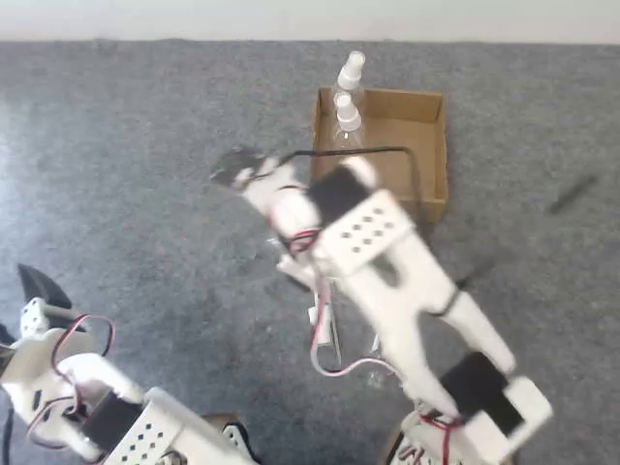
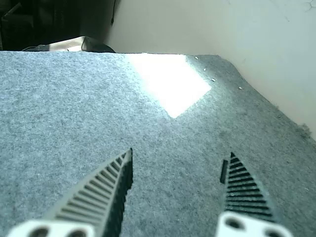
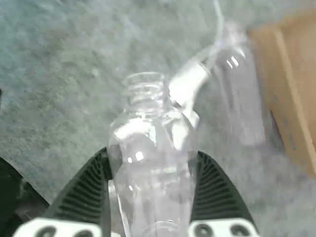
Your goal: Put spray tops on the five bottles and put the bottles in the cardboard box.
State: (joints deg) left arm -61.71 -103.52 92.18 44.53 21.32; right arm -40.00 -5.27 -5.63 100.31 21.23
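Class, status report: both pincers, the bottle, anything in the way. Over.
Left pincer open over carpet. Right pincer shut on uncapped bottle. Spray top lies just beyond its neck.

Uncapped bottle (image 3: 150,163), two spray-topped bottles (image 1: 348,118) at box (image 1: 433,206)

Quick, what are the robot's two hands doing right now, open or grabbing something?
Left gripper: open, nothing between its jaws.
Right gripper: closed on a clear bottle.

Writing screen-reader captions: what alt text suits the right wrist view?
The right gripper holds an uncapped clear bottle between its black fingers. Beyond it, on grey carpet, are a spray top, another bottle and the cardboard box.
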